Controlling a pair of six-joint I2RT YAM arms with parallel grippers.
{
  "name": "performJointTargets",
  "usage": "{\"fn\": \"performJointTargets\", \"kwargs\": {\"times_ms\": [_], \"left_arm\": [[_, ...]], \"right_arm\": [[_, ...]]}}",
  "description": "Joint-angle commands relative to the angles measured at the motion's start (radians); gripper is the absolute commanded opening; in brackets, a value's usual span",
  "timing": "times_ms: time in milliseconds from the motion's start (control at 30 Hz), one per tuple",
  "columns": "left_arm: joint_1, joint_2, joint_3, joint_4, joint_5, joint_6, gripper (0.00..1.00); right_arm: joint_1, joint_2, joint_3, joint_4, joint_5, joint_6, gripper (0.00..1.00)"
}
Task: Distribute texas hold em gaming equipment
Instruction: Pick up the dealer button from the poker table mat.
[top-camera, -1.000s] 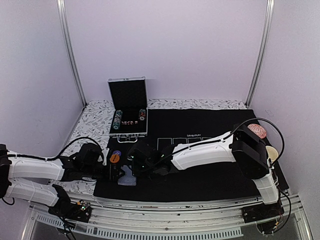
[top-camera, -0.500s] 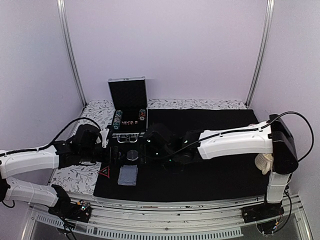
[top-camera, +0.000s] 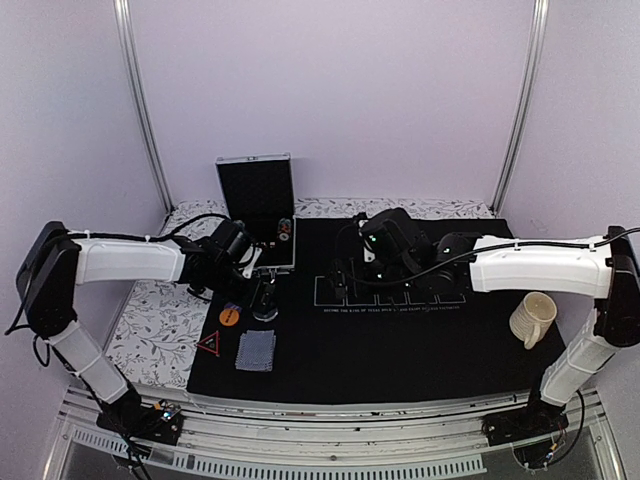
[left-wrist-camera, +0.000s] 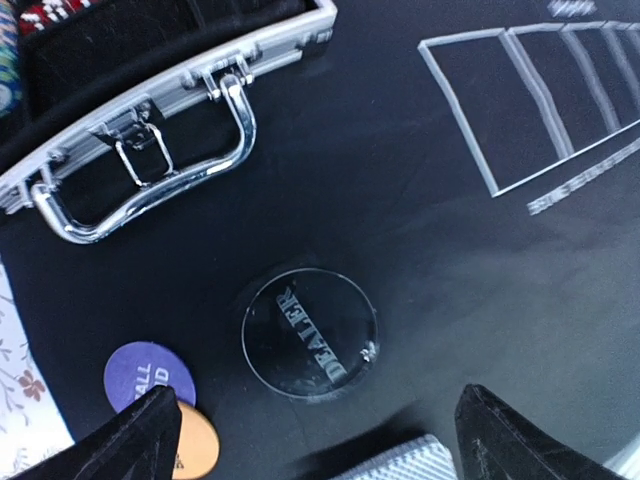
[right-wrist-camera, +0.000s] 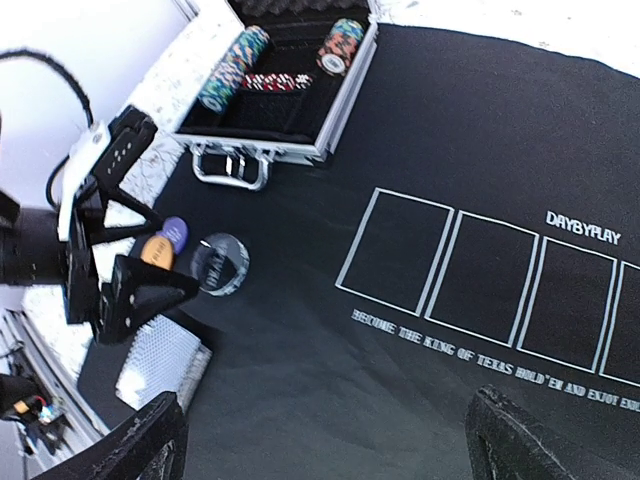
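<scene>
we read the clock faces from the top view. the left end effector (top-camera: 262, 290) hangs over the 9 o'clock side of the mat (top-camera: 400, 350). its fingers (left-wrist-camera: 140, 440) are spread wide with nothing between them. just below it, the clear disc (left-wrist-camera: 310, 332) marked "dealer" lies flat on the mat, touched by neither finger. beside the disc at its 9 o'clock lie a blue chip (left-wrist-camera: 150, 375) and an orange chip (left-wrist-camera: 190, 445), edge to edge. we cannot tell whether one overlaps the other.

the cards (top-camera: 256, 350) lie face down in a small pile at 6 o'clock from the disc, near the mat's front edge. the red triangle (top-camera: 209, 344) lies just beside them at their 9 o'clock, at the mat's margin.

the case (top-camera: 257, 210) stands open at the mat's 11 o'clock corner with its lid upright, partly on the patterned table (top-camera: 150, 300). inside, a green chip stack (right-wrist-camera: 235, 68) lies at the left, red-black chips (right-wrist-camera: 275, 82) in the middle and a mixed stack (right-wrist-camera: 342, 45) at the right.

the right end effector (top-camera: 340, 283) hangs over the mat by the leftmost white rectangle (right-wrist-camera: 395, 250). its fingers (right-wrist-camera: 530, 440) are also wide apart and empty, well clear of the disc and cards.

a cream cup (top-camera: 532, 318) stands upright at the mat's 3 o'clock edge, well apart from everything else.
</scene>
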Motion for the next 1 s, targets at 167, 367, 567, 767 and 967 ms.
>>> {"fn": "performJointTargets", "kwargs": {"times_ms": [167,367,567,767,967], "left_arm": [[-0.018,0.19,0.118,-0.101,-0.038,0.056,0.91],[-0.034,0.244,0.11,-0.107,-0.074,0.058,0.87],[-0.036,0.246,0.096,-0.072,-0.043,0.056,0.81],[-0.038,0.29,0.138,-0.07,-0.061,0.072,0.81],[-0.05,0.304,0.152,-0.067,-0.064,0.083,0.67]], "right_arm": [[-0.015,0.013,-0.067,-0.024,-0.014,-0.081,0.99],[-0.016,0.025,-0.071,-0.032,0.0,-0.091,0.99],[-0.015,0.018,-0.073,-0.032,0.024,-0.099,0.99],[-0.015,0.02,-0.077,-0.032,0.022,-0.105,0.99],[-0.015,0.023,-0.08,-0.032,0.026,-0.103,0.99]]}}
